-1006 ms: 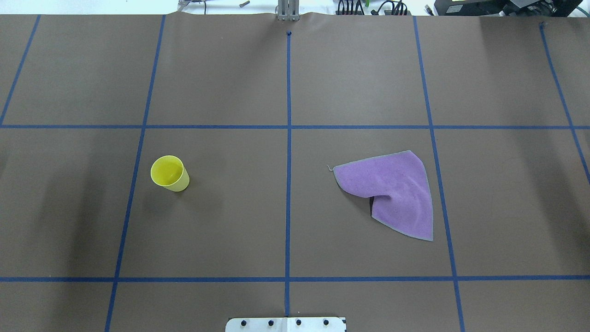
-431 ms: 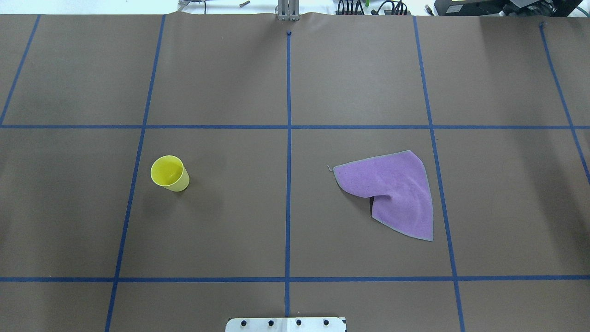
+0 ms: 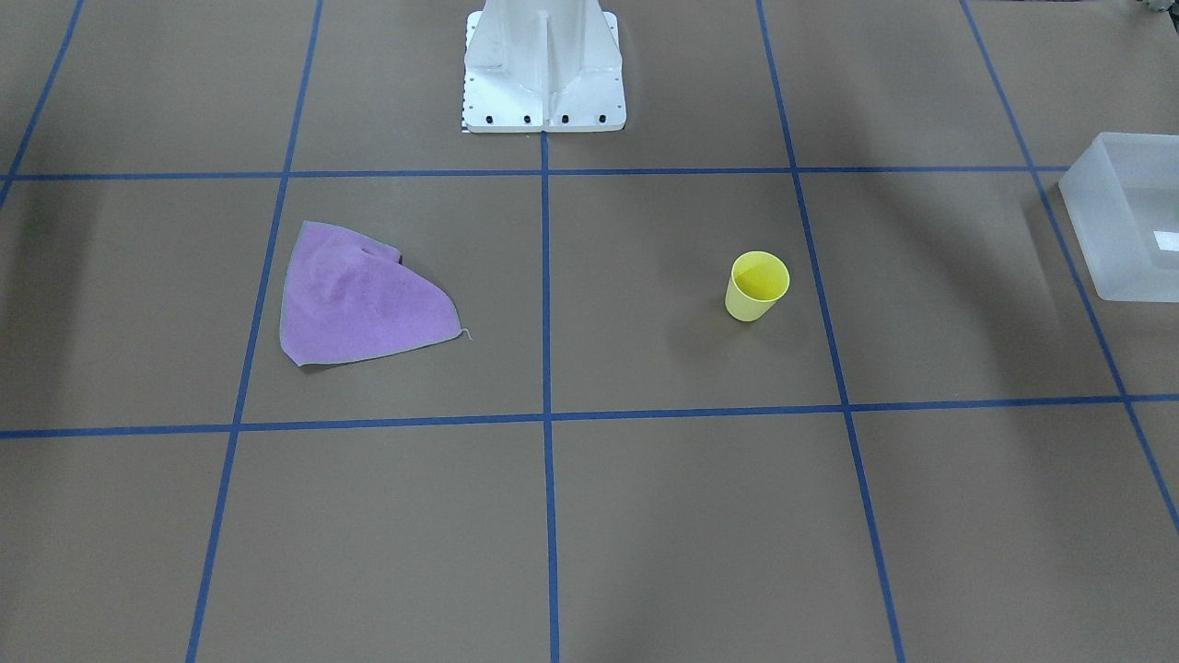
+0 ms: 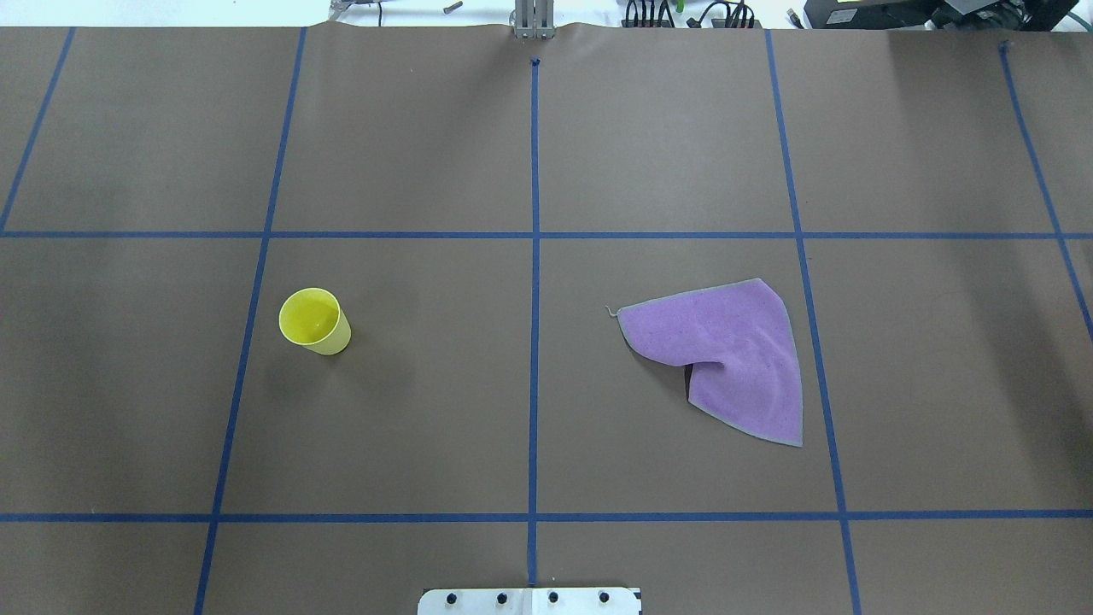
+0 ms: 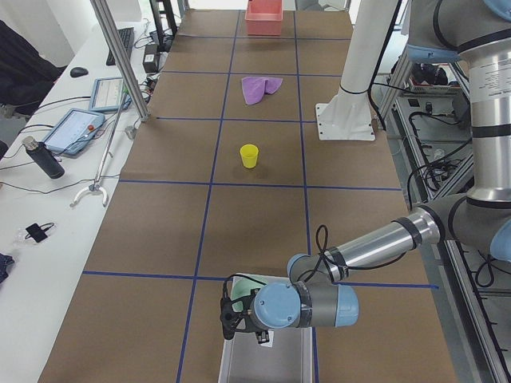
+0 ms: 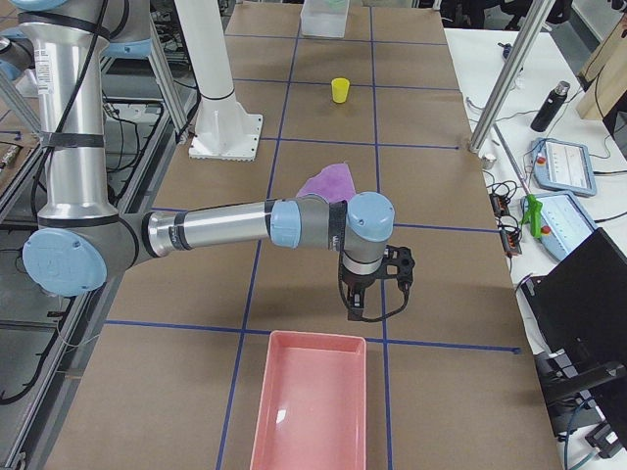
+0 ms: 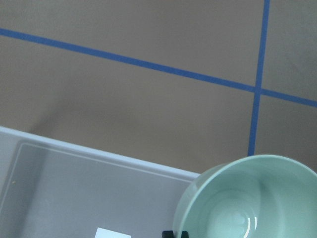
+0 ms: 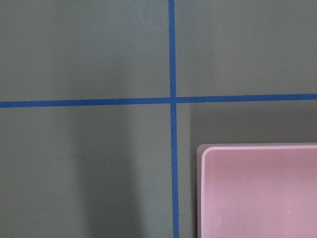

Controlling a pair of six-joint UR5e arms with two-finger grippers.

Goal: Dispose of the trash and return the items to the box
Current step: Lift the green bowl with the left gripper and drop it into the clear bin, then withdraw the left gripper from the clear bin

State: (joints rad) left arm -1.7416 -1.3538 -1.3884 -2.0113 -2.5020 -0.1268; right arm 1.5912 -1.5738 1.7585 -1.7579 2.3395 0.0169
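The pale mint-green bowl [image 7: 247, 203] fills the lower right of the left wrist view, hanging over the corner of the frosted white box [image 7: 74, 193]. My left gripper [image 7: 173, 234] shows only as dark fingertips at the bowl's rim and seems shut on it. In the exterior left view that gripper [image 5: 235, 315] is over the box [image 5: 263, 363]. The yellow cup [image 4: 314, 321] stands upright on the table's left half. My right gripper [image 6: 372, 284] hangs above the table just before the pink tray [image 6: 309, 401]; I cannot tell whether it is open or shut.
A purple cloth [image 4: 726, 359] lies crumpled on the table's right half. The white robot base [image 3: 543, 69] stands at the near middle edge. The pink tray's corner [image 8: 257, 193] shows in the right wrist view. Blue tape lines grid the brown table.
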